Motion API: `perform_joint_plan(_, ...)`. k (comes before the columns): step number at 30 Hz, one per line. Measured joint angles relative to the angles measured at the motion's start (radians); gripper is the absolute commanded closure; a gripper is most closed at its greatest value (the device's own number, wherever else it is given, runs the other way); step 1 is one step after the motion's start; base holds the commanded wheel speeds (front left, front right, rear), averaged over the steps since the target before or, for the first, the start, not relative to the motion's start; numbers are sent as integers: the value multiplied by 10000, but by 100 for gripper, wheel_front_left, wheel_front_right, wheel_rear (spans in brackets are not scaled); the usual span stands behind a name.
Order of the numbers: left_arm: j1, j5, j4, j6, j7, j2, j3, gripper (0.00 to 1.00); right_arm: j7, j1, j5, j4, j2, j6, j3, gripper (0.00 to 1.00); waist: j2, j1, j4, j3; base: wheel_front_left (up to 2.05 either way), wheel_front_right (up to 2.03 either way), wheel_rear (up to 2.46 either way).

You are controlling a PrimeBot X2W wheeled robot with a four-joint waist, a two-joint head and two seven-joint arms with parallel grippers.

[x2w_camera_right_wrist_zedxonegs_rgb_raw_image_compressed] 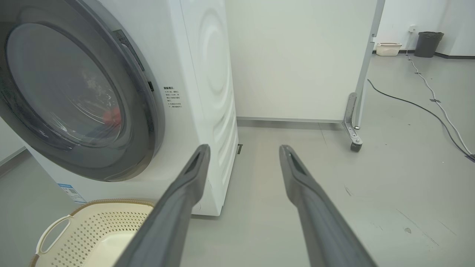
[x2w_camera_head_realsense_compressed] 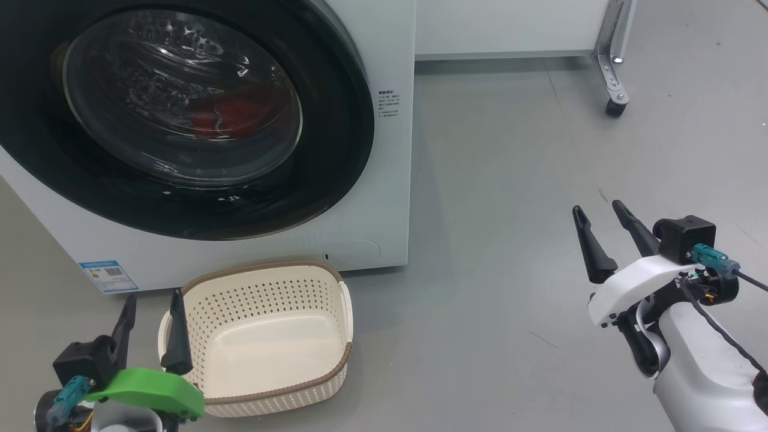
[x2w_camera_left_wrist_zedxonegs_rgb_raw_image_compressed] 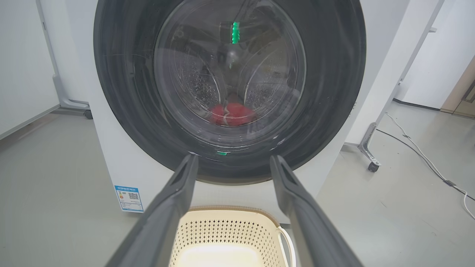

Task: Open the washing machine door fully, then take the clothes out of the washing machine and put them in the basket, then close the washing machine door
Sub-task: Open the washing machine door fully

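Floor: smooth grey floor (x2w_camera_head_realsense_compressed: 510, 180), a white wheeled partition (x2w_camera_head_realsense_compressed: 510, 27) behind, a cable (x2w_camera_right_wrist_zedxonegs_rgb_raw_image_compressed: 408, 102) trailing off.
Washing machine: white washing machine (x2w_camera_head_realsense_compressed: 393, 198), standing on the floor.
Door: washing machine door (x2w_camera_head_realsense_compressed: 336, 150) is closed flush – opening it looks like the first step.
Basket: cream basket (x2w_camera_head_realsense_compressed: 258, 266) sits just below the door, seemingly so a garment can drop straight in.
Left gripper: left gripper (x2w_camera_head_realsense_compressed: 153, 295) has fingers apart and holds nothing, beside the basket.
Right gripper: right gripper (x2w_camera_head_realsense_compressed: 597, 206) has fingers spread and holds nothing, well off to the side.
Clothes: red clothes (x2w_camera_head_realsense_compressed: 240, 111) lie in the drum, seen through the glass.
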Motion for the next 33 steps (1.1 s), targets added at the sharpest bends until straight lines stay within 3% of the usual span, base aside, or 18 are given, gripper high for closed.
perform_joint_plan(1, 0, 38, 4, 0, 2, -6, 8, 0, 0, 1, 0, -8, 4, 0, -15, 44, 0, 0, 0, -1, 0, 0, 0)
perform_joint_plan(3, 0, 63, 10, 0, 0, -10, 15, 0, 0, 2, 0, -25, 12, 2, -48, 90, 0, 0, 1, -2, 0, 0, 0)
perform_joint_plan(4, 0, 65, 17, 0, 2, -13, 21, 0, 0, 2, 0, -48, 19, 4, -84, 100, 0, 0, 1, -3, 0, 0, 0)
perform_joint_plan(16, 16, 219, 10, 0, 0, -54, 65, 0, -2, 4, 583, -719, 474, 182, -1202, 100, 0, 0, 43, 41, 0, 0, 0)
perform_joint_plan(33, 21, 230, -270, 0, 2, -92, -257, 0, -75, 21, 4057, -953, 1436, 441, -2847, 100, 0, 0, 359, 659, 0, 0, 0)
